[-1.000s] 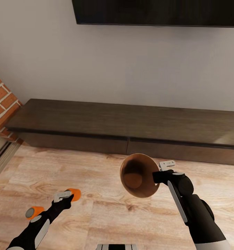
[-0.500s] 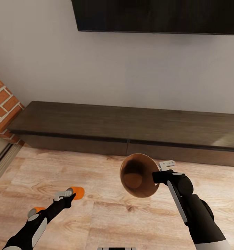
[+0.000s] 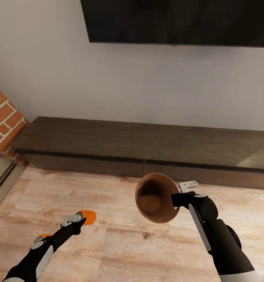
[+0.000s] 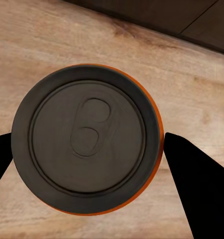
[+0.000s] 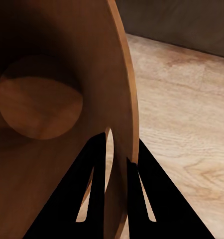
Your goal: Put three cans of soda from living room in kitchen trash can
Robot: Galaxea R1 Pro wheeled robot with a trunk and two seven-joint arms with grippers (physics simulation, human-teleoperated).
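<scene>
Left gripper (image 3: 80,220): I am clamping an orange soda can (image 3: 87,216) between both fingers, low over the wood floor (image 3: 120,250), near left.
Second orange can (image 3: 41,237): lying on the floor beside my left forearm.
Right gripper (image 3: 178,196): I am pinching the rim of the trash can (image 3: 155,197), tilted, mouth facing me.
Low cabinet (image 3: 147,147): sitting far, against the wall.

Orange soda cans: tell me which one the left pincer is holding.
The farther orange can, clamped at the tip of the left pincer; the left wrist view shows its dark top between the fingers. The other orange can sits nearer, beside the left forearm, ungripped.
</scene>
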